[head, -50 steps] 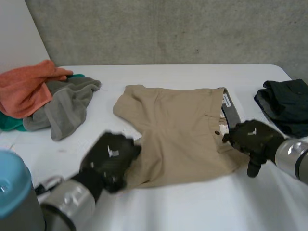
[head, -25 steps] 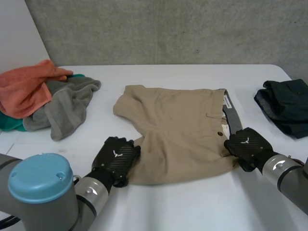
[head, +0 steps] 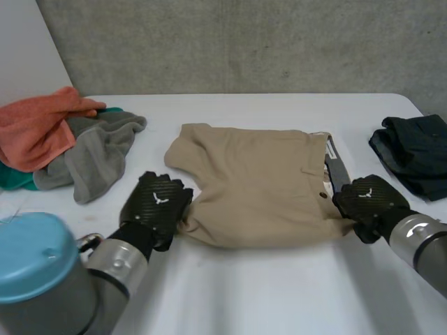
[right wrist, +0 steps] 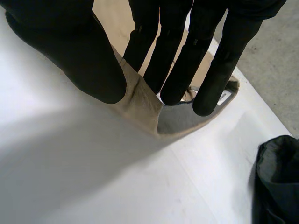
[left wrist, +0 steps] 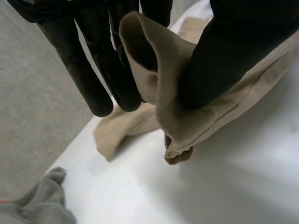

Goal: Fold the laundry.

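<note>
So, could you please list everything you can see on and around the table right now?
beige shorts: one, beige, flat in the middle of the table
orange cloth: one, orange, top of the pile at the table's far left
grey cloth: one, grey, same pile, beside the orange one
green cloth: one, green, under that pile
dark garment: one, black, bundled at the table's right edge
table: one, white
wall: one, grey concrete, behind the table
left hand: one, black, pinching the shorts' near left edge
right hand: one, black, pinching the shorts' waistband at its near end
</note>
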